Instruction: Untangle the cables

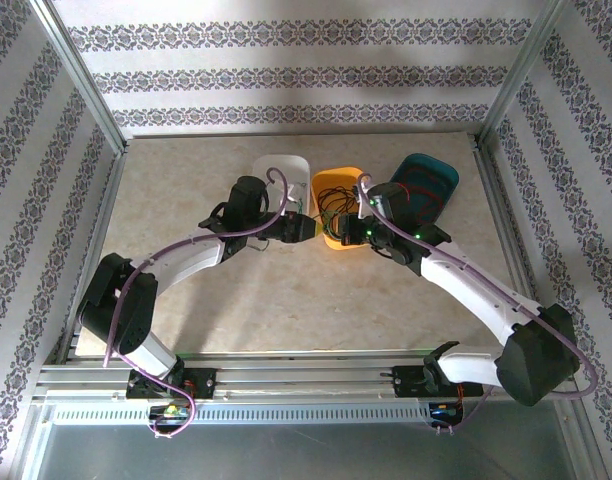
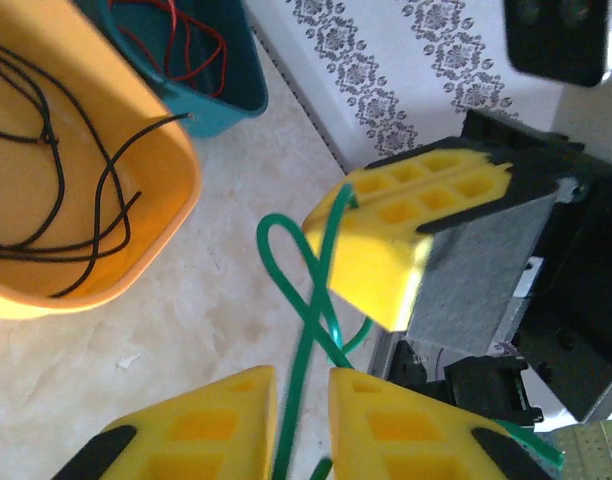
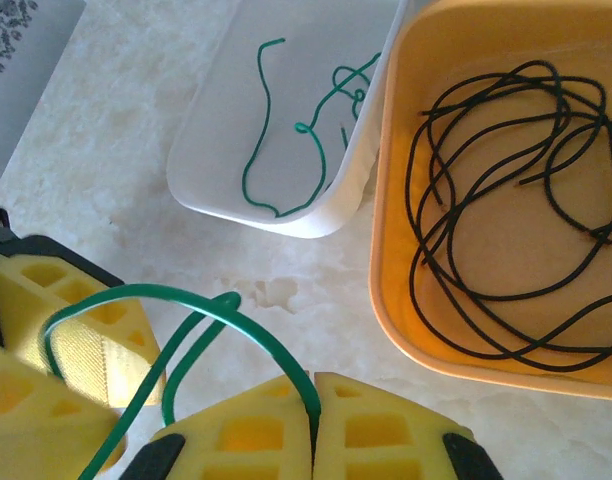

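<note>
The right gripper's jaws pinch one looped green cable (image 3: 191, 320) between them.

Light was bright, even and soft-shadowed; near yellow fingers (image 2: 381, 255) blurred, the far wall perhaps slightly overexposed.

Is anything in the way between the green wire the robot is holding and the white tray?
Nothing visible is. The right tool pinches the green wire above bare table. The white tray lies just beyond, its near rim facing the wire. The orange tray sits beside it.
</note>
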### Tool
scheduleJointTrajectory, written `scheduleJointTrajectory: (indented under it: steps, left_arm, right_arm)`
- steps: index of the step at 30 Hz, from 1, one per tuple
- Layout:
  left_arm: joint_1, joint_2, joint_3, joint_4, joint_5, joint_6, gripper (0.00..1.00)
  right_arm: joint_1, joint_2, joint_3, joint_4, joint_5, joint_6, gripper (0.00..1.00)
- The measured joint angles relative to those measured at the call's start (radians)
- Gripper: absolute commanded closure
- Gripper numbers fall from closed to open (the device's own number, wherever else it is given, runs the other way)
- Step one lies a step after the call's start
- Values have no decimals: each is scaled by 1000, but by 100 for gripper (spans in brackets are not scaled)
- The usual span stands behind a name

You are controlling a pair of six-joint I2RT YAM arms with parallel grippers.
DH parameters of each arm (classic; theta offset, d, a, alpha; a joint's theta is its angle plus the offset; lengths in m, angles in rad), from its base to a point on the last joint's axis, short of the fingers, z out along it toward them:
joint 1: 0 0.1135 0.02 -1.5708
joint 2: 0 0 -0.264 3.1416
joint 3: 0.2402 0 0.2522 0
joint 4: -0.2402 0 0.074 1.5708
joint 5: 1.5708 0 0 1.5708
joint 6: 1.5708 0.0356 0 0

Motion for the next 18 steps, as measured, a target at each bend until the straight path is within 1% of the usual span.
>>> scheduleJointTrajectory:
  steps: [2,9,12,13,14,15,17,18]
  left_arm:
    - [1,0,2,12,0,0,75]
    - [29,-17,8,15,0,12,68]
    - [48,-31,22,13,0,27,68]
    - [51,-35,27,12,0,32,69]
    - [56,-42,32,9,0,37,75]
    - [58,-48,38,5,0,45,77]
    - [62,-56,48,-4,5,58,76]
    - [62,-58,55,-8,11,63,72]
  right_arm:
    - [2,0,0,0,0,0,100]
    - [35,2,0,-6,-14,-16,100]
    - [47,2,0,-19,-23,-30,100]
    - [47,2,0,-22,-25,-32,100]
    - [47,2,0,-24,-25,-35,100]
    - [47,2,0,-27,-25,-37,100]
    - [47,2,0,-32,-25,-38,100]
    - [47,2,0,-34,-25,-38,100]
